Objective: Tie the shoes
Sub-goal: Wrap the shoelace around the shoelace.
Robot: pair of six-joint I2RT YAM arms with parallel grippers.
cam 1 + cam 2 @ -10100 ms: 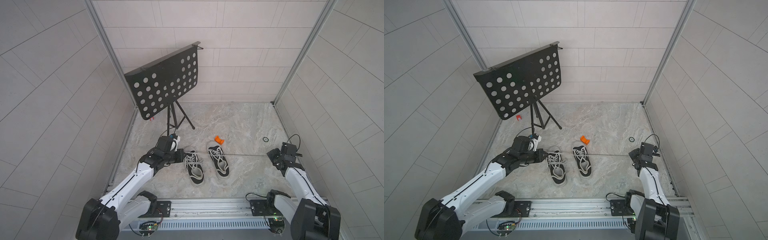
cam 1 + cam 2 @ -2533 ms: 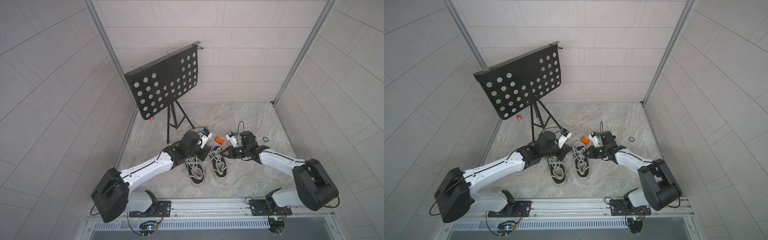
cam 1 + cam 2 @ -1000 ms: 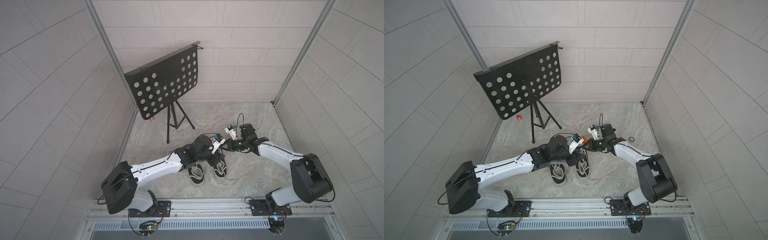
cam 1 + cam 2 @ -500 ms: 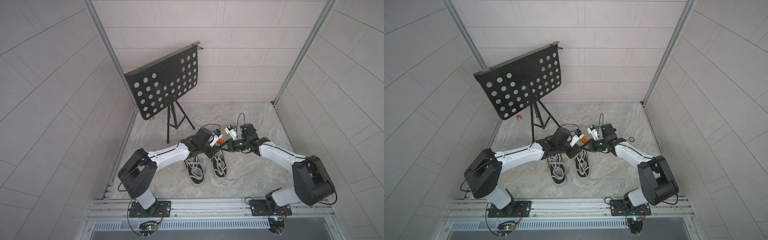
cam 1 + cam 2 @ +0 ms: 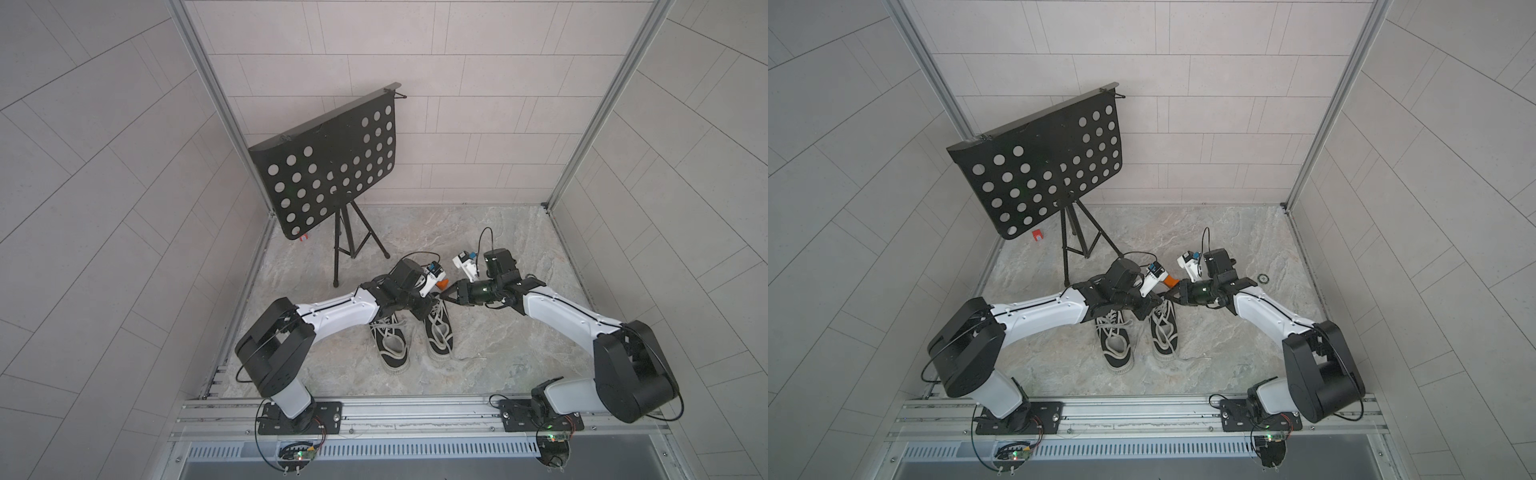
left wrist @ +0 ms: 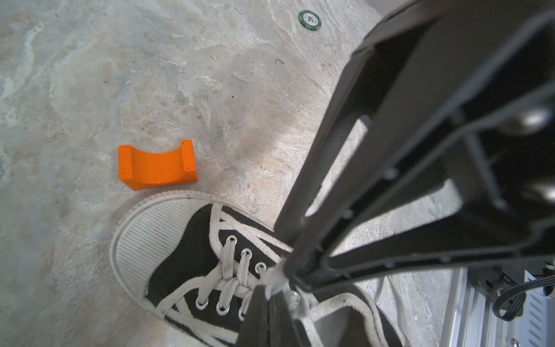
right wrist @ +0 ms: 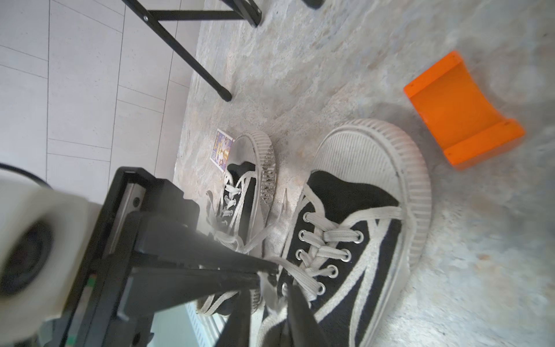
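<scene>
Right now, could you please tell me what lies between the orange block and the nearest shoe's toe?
Only a narrow strip of bare floor; the right wrist view shows the block and toe apart.

Bright, soft, diffuse light leaves only faint shadows on the grey marbled stone floor [image 5: 478, 232] in both top views, where the lines of the pale grey wall tiles [image 5: 104, 166] bow toward the edges, while the near white rounded camera housing [image 7: 27, 240] in the right wrist view is blurred.
</scene>
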